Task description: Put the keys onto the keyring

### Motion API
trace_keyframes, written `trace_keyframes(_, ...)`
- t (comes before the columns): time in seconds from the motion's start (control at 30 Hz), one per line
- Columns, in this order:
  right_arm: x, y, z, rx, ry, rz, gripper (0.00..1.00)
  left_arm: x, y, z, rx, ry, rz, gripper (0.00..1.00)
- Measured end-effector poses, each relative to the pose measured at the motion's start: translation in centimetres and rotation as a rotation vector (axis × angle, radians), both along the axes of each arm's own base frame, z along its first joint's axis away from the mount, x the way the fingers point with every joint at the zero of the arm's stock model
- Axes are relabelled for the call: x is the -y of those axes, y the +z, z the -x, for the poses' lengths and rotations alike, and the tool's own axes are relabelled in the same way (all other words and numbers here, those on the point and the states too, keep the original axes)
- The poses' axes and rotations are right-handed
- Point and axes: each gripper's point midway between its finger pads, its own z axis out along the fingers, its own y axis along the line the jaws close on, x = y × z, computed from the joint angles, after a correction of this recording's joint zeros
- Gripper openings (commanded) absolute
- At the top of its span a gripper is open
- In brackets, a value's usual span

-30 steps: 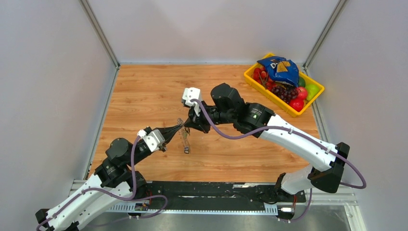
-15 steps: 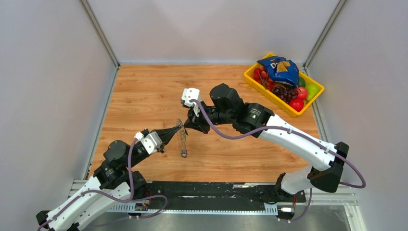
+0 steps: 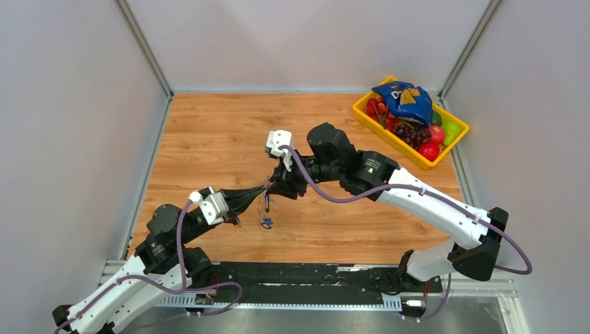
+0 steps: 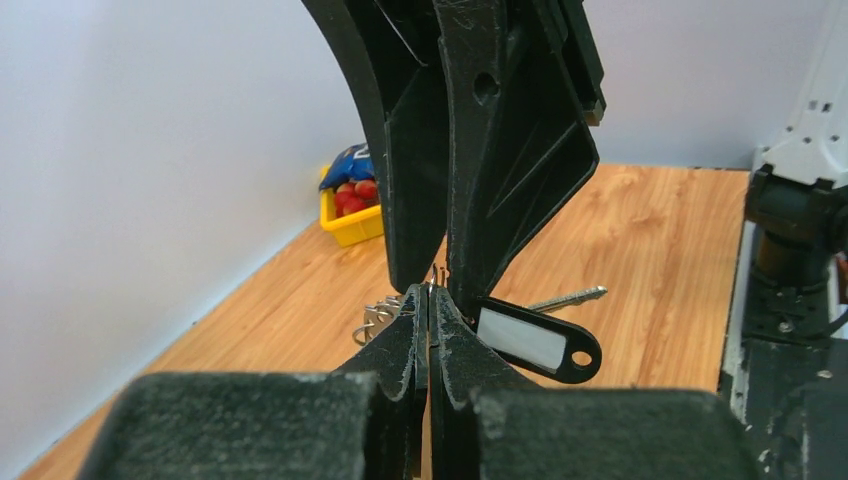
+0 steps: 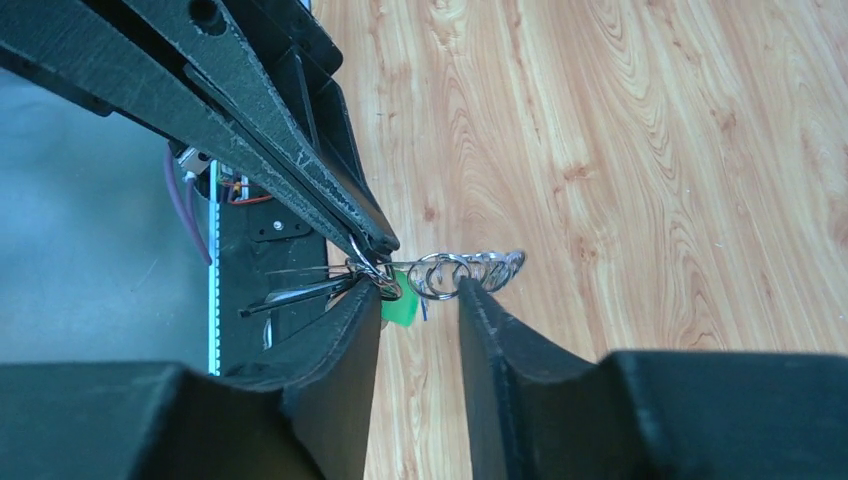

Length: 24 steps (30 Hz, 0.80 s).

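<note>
left gripper (image 3: 261, 188): in from 8 o'clock, clamped shut on keyring (image 5: 470, 272) end, likely to steady it | keys (image 3: 266, 221): dangled beneath ring at table centre, green tag (image 5: 401, 311) among them | right gripper (image 5: 420, 290): in from 2 o'clock, jaws half parted astride ring coils, gripping nothing | tray (image 3: 358, 109): far, 1 o'clock, uninvolved

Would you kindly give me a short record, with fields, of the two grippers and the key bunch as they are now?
left gripper: shut, pinching one end of the keyring
right gripper: jaws open, one finger either side of the keyring
keyring: a string of small silver loops
keys: hanging by the keyring, with a black tag and a green tag
yellow bin: far right corner, holding fruit
</note>
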Motion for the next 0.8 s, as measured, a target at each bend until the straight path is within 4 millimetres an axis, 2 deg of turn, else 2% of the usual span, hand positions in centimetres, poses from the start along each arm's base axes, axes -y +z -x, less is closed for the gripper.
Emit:
trace_keyframes(0.3, 2.4, 2.3, 1.8, 0.053, 0.031, -0.064, 0.45, 0.8, 2.1, 1.3, -0.015, -0.087, 0.101, 0.0)
trace_keyframes(0.6, 5.6, 6.2, 3.6, 0.184, 0.054, -0.161, 0.42, 1.8, 4.1, 2.2, -0.063, -0.176, 0.203, 0.0)
trace_keyframes(0.8, 6.2, 7.5, 4.1, 0.244, 0.079, -0.191, 0.39, 2.6, 5.3, 2.9, -0.096, -0.253, 0.266, 0.0)
